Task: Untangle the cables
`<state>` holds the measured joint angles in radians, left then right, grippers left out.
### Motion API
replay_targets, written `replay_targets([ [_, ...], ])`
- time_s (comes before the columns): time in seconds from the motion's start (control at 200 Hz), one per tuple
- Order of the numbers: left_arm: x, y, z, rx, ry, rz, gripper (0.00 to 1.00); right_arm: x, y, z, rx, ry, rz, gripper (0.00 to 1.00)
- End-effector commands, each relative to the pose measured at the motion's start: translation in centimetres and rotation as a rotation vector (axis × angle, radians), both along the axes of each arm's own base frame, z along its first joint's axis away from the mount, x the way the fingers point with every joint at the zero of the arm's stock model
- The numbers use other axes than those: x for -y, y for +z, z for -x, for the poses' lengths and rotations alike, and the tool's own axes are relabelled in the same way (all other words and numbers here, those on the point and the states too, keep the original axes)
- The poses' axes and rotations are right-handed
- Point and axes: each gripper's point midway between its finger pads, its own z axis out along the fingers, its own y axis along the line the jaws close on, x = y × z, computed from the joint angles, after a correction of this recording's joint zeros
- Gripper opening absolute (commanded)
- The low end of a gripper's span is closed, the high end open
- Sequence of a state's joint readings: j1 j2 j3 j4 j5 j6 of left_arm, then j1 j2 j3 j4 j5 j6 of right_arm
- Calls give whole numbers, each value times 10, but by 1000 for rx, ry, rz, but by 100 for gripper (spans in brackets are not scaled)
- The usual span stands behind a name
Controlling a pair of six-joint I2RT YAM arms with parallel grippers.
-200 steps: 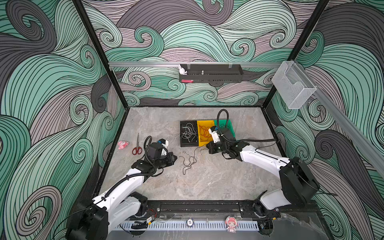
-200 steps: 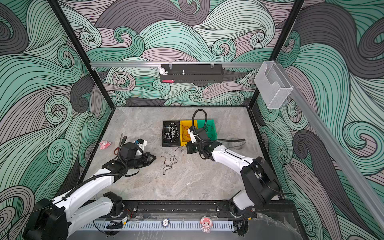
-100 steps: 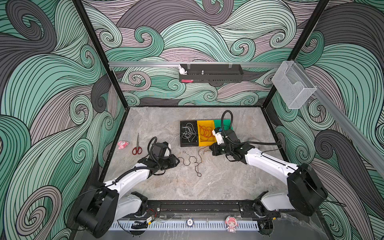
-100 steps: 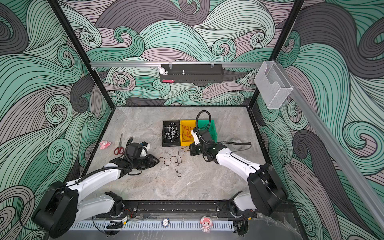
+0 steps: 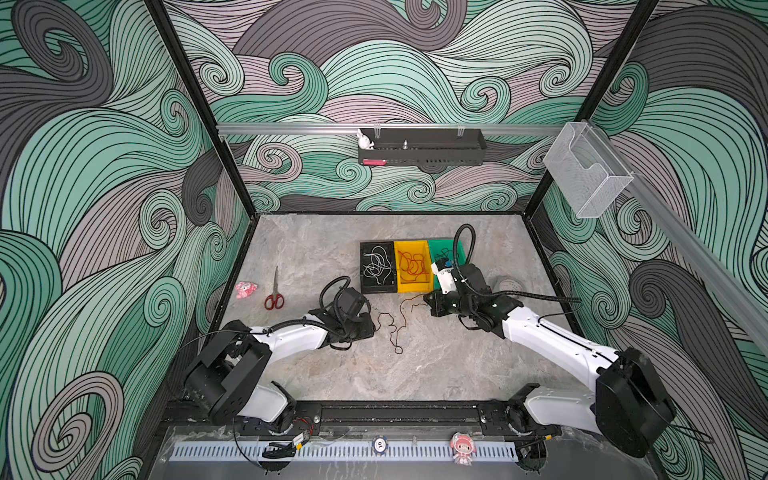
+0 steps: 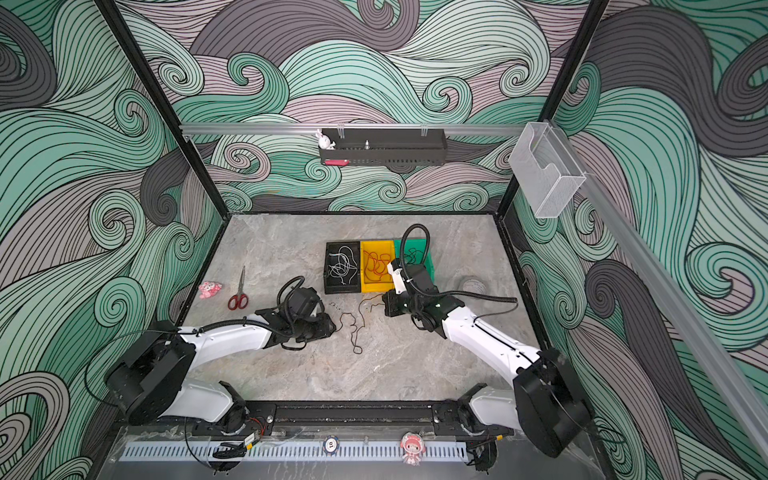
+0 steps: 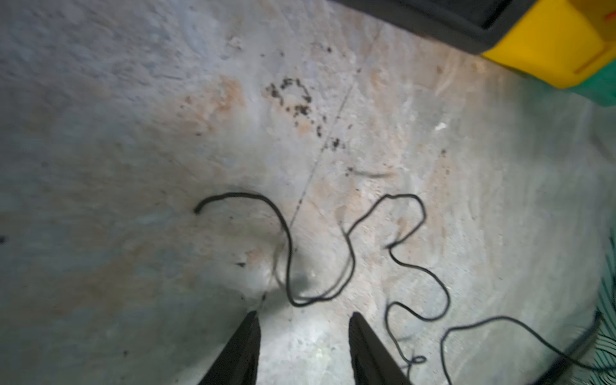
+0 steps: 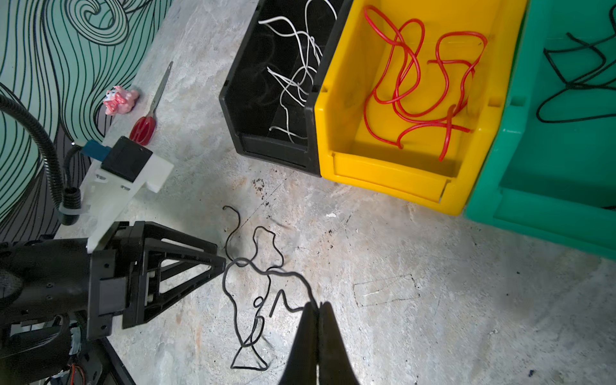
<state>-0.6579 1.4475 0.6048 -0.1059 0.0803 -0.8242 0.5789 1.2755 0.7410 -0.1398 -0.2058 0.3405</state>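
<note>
Closed right gripper [image 8: 316,305] pinching a thin dark cable [image 8: 286,273], looped mid-table just before the yellow bin [image 8: 383,173]. Left gripper [image 7: 303,316] parted, empty, tips possibly brushing a loop. Bare table [image 5: 415,374] toward the front edge.

A thin black string-like cable [image 8: 283,274] squiggles slack, one end pinched in my right gripper [image 8: 318,305], a loop just ahead of my left gripper [image 7: 303,315]. Beyond lie white wires [image 8: 300,75], red wires [image 8: 400,66] and black wires [image 8: 566,85], heaped apart.

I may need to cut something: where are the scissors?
In both top views the scissors lie far left, just right of the pink toy.
</note>
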Motion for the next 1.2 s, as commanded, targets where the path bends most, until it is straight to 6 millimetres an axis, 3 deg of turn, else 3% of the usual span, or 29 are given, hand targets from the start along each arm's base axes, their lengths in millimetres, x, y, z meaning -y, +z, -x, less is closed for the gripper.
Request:
replay_targets([
  [0.0,-12,1,-18,48,80,-92,45,2,0,4,-4,4,-10,4],
  [0.135,-9,-4,-22,41,68,-124,41,3,-1,6,-2,3,-14,4],
  [0.42,2,-13,-17,15,38,-151,22,8,-4,6,1,-9,-18,4],
  [0.59,1,-16,-13,2,55,-160,0,10,-5,6,-3,-9,-24,4],
  [0.665,-4,-11,-14,11,71,-175,0,12,-5,6,-2,-19,-24,4],
  [0.821,-26,18,-21,92,127,-244,0,38,5,-3,12,-138,-64,4],
  [0.946,-48,46,-27,163,185,-265,0,70,11,-11,-1,-280,-127,4],
  [1.196,-88,70,-31,204,273,-268,0,117,16,-21,-9,-477,-151,4],
])
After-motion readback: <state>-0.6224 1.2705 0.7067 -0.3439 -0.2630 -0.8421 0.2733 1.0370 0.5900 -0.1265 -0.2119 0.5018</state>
